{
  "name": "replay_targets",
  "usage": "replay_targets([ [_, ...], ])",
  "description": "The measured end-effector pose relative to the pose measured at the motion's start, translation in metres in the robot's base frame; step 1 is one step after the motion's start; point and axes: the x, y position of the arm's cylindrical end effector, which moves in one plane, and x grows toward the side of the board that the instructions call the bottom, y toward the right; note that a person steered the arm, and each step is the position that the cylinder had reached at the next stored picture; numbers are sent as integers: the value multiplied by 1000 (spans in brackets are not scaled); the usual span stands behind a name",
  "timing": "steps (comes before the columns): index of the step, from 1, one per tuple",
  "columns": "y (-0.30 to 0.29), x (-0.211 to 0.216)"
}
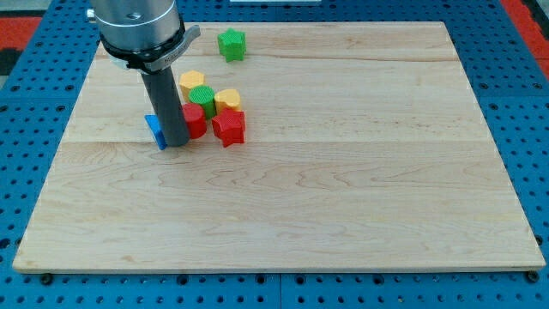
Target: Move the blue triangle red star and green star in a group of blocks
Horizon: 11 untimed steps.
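My tip rests on the board at the view's left. The blue triangle lies just left of the rod, touching it and partly hidden by it. The red star sits to the tip's right, in a cluster. The green star stands alone near the view's top, well apart from the cluster.
The cluster also holds a red block right against the rod, a green round block, a yellow block and another yellow block. The wooden board lies on a blue pegboard.
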Motion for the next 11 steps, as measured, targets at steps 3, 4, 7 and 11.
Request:
replay_targets([
  [3,-37,37],
  [4,-59,24],
  [7,-26,-6],
  [11,-12,36],
])
